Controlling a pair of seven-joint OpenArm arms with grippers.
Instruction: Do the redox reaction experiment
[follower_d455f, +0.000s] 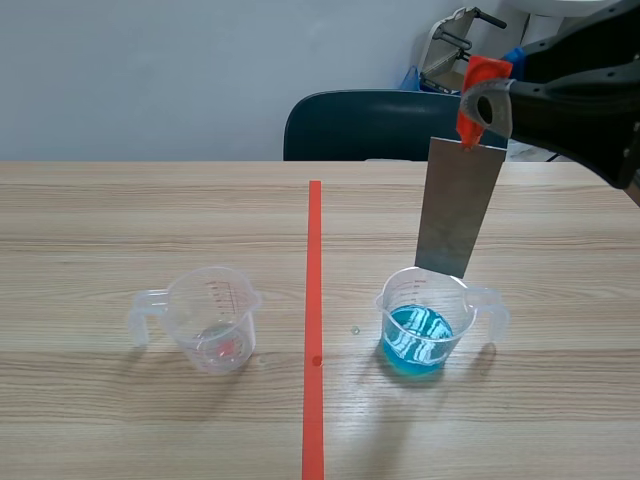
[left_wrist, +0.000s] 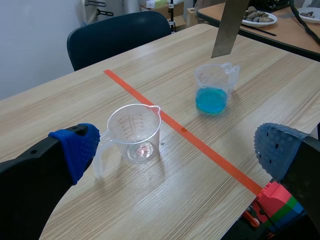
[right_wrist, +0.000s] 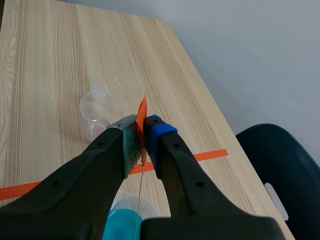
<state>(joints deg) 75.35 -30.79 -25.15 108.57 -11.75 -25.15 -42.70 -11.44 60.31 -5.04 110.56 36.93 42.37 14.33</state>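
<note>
Right of the tape line (follower_d455f: 314, 300), high over the desk (follower_d455f: 100, 220), right pincer (follower_d455f: 478, 108) is clamped on an orange tab at the top edge of a grey metal plate (follower_d455f: 458, 210). The orange tab (right_wrist: 142, 112) sticks out at the grip. In the right wrist view the two fingers press the tab between them, with a blue pad (right_wrist: 159, 131) on one side. The plate hangs upright, slightly tilted. Its lower edge is just above the rim of the blue cup (follower_d455f: 420, 330). The left wrist view shows a gap between edge and rim, so it is not in the liquid.

The blue cup stands on the desk right of the tape line. It is clear plastic with a handle on its right side and blue liquid in the bottom part.

The empty cup (follower_d455f: 212, 320) stands left of the tape line, well apart from the blue cup. It is clear with red scale marks, upright, handle to its left.

Left pincer (left_wrist: 177, 150) is open, its fingers spread wide and holding nothing, blue dotted pads (left_wrist: 77, 147) facing in. It sits well above the desk, with the empty cup ahead of it, nearer the left finger and not touching. The arm is not seen in the scene view.

A dark blue chair (follower_d455f: 360, 125) stands behind the far desk edge.
</note>
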